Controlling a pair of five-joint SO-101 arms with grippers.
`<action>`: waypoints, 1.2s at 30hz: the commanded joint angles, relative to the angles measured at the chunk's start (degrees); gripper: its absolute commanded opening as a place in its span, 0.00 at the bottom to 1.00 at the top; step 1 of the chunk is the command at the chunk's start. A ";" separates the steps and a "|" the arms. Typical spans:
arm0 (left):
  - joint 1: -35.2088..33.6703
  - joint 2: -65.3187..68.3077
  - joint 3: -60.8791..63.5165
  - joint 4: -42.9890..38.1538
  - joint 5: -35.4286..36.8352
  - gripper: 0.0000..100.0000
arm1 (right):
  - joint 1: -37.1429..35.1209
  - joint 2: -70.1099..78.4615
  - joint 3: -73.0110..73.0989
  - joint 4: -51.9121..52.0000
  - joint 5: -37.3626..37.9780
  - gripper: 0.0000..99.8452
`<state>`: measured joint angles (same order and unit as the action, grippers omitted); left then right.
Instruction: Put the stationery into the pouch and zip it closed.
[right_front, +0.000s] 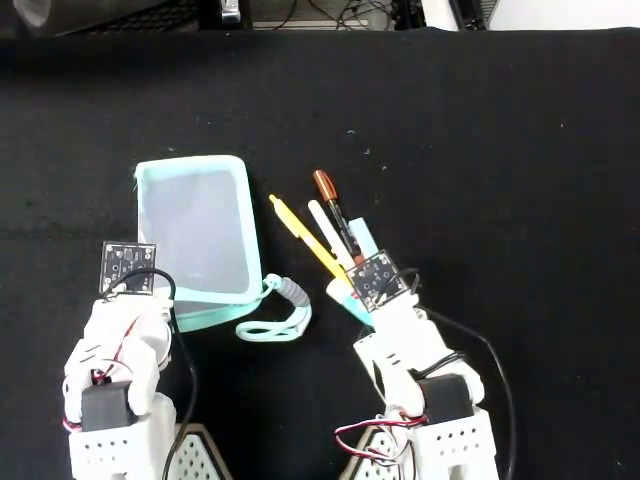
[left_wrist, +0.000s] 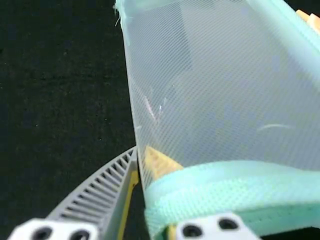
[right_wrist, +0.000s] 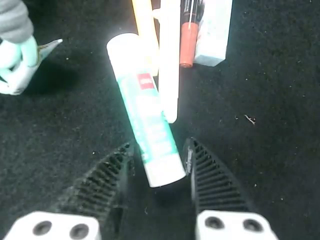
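A black cloth table covering (right_front: 520, 150) stretches beneath and far ahead of the left gripper (left_wrist: 142, 165) and right gripper (right_wrist: 160, 167); beyond its far edge, tangled dark cables (right_front: 345, 12) lie well apart from both.

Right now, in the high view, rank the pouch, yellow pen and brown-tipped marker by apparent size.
1. Pouch, clearly largest.
2. Yellow pen.
3. Brown-tipped marker, the shortest showing, but its near end is covered, so second versus third is unsure.
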<state>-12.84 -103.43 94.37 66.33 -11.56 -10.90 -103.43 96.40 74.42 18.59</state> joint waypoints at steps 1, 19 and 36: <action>0.13 -0.26 2.51 0.00 -0.18 0.03 | -0.53 -4.35 0.13 0.09 -0.79 0.15; -0.04 -0.18 -19.30 -0.62 5.36 0.03 | -0.88 -4.44 0.13 -0.09 -0.97 0.15; -0.04 -0.18 -22.55 -0.97 8.35 0.03 | -0.79 -4.44 0.04 -12.57 -0.88 0.15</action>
<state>-13.10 -102.90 75.38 66.33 -3.65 -11.08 -103.43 96.40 65.80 18.51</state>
